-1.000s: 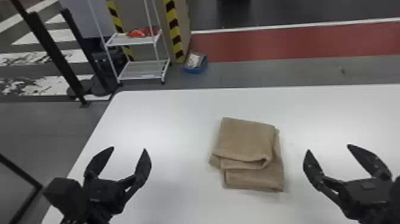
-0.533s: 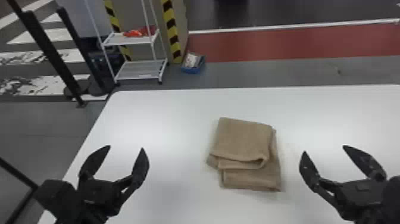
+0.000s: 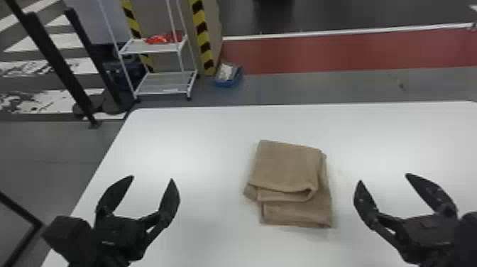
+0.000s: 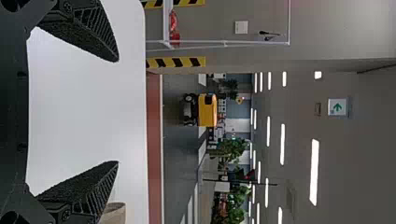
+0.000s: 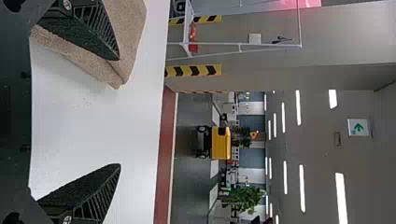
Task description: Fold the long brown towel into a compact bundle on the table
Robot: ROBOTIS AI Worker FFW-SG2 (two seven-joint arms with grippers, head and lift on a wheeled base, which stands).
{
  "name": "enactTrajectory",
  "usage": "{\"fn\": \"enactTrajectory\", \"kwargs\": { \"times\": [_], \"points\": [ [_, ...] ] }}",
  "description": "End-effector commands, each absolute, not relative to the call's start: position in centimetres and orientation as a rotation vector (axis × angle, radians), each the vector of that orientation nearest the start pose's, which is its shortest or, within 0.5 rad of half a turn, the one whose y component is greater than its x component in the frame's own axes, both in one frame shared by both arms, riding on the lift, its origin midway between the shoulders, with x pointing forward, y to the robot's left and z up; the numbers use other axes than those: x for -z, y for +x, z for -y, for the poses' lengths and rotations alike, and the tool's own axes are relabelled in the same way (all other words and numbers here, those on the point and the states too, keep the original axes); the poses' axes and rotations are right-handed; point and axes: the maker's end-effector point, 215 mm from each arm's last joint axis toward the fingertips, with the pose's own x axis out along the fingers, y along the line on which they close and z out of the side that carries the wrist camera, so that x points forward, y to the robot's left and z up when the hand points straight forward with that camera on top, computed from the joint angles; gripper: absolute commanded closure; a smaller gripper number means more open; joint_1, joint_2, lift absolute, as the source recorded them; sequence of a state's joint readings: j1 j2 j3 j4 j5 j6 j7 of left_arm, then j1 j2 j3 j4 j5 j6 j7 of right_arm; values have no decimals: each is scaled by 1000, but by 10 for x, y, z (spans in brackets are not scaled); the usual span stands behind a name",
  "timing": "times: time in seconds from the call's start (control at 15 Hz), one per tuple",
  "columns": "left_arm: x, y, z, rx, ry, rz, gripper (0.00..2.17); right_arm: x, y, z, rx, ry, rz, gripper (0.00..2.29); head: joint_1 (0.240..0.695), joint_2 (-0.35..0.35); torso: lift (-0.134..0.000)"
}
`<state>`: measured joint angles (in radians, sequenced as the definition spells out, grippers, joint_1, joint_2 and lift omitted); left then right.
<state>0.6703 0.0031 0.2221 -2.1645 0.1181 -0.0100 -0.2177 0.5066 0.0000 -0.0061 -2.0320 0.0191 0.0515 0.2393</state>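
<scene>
The brown towel (image 3: pixel 287 167) lies folded in a layered, roughly square bundle on the white table (image 3: pixel 198 142), its lower layers showing at the near and right sides. To its left, my left gripper (image 3: pixel 152 177) stands open with nothing between its fingers. My right gripper (image 3: pixel 383 177) is likewise open and apart from the towel, on its right side. In the left wrist view the left gripper (image 4: pixel 118 112) frames bare table, with a bit of towel (image 4: pixel 113 213) past one finger. In the right wrist view a finger of the right gripper (image 5: pixel 120 112) partly covers the towel (image 5: pixel 130 37).
Beyond the table's far edge stand a white wire shelf (image 3: pixel 163 83) with red items and a blue bin (image 3: pixel 229 80) on the floor. Black posts (image 3: pixel 56 64) rise at the far left, past the table's left edge.
The towel and both grippers have shifted slightly left in the head view, along with the table and background. The towel's folds look the same, and both grippers remain open.
</scene>
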Motion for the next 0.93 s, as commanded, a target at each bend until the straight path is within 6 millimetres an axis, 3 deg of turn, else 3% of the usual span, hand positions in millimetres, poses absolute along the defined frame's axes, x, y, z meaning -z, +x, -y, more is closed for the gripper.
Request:
{"fn": "enactTrajectory", "kwargs": {
  "times": [0.0,0.87],
  "points": [
    [333,391,-295,34,5,-54,107,365,436,180,-233,-5,-101,63,695,158,-123],
    [340,391,-290,43,11,-67,110,366,436,179,-235,17,-95,63,695,150,-123]
  ]
}}
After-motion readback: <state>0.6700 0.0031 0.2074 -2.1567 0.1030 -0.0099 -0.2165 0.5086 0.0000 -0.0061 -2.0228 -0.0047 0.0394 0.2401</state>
